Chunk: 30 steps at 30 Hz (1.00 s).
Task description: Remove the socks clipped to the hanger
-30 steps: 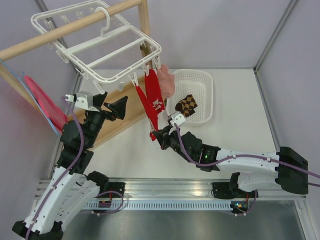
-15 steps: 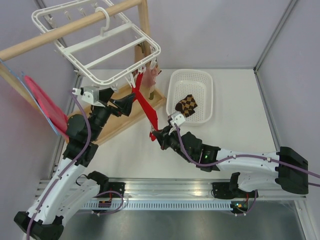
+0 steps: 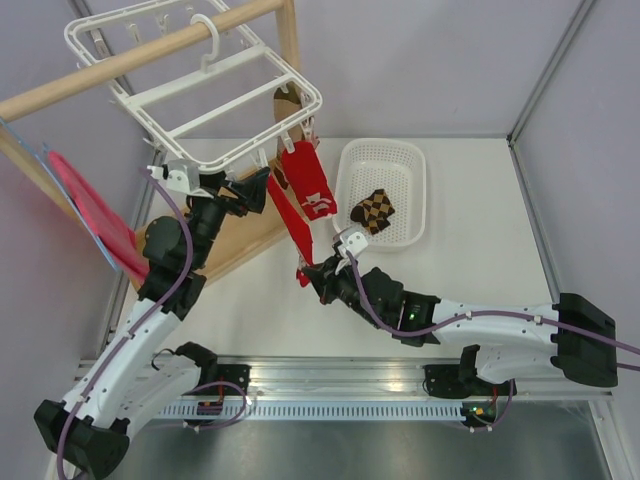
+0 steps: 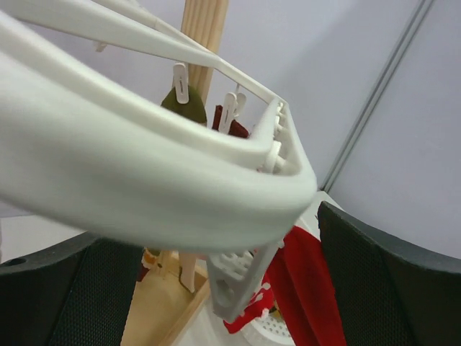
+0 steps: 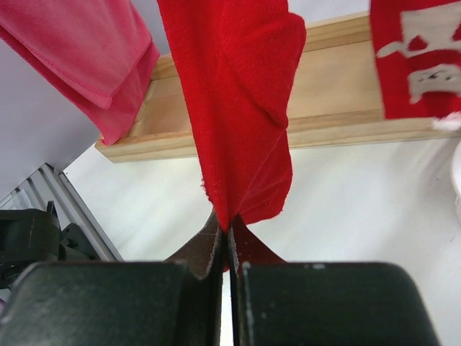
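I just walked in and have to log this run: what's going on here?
The right pincer is shut on the bottom end of a red sock that is clipped to the hanger. The left pincer is open, and the hanger's edge seems to sit between its fingers. A second red sock hangs clipped beside the first. A checkered sock lies in the basket.
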Available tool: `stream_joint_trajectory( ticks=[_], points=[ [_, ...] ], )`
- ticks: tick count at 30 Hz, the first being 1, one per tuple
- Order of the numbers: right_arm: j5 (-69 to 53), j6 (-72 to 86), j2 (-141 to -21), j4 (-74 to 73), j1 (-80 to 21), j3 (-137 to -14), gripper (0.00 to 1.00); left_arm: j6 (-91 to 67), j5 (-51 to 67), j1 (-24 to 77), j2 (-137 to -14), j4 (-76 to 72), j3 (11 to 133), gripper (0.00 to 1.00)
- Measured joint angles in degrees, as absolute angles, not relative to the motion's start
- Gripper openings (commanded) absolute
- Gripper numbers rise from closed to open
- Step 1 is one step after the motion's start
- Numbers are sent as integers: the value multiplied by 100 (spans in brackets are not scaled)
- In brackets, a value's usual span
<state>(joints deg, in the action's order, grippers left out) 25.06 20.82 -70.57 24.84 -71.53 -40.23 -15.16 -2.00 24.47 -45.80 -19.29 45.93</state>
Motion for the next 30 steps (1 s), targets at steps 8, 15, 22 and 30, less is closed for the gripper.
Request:
stream_joint_trajectory(
  ticks=[8,15,22,30],
  points=[
    [2506,2080,-7024,2486,-7229,-4023,1,-1514,-307,2447,-4965,-2123,4777,100],
    [2504,2078,-7024,2484,-7282,-4023,1,-1514,-403,2447,-5116,-2281,4856,88],
    [2504,2073,-7024,2497,-7303,-4023,1,-1542,-353,2458,-5269,-2388,4956,45],
    [2493,2073,-7024,2515,-7389,-4023,1,-1533,-183,2475,-5286,-2506,5004,2]
  ],
)
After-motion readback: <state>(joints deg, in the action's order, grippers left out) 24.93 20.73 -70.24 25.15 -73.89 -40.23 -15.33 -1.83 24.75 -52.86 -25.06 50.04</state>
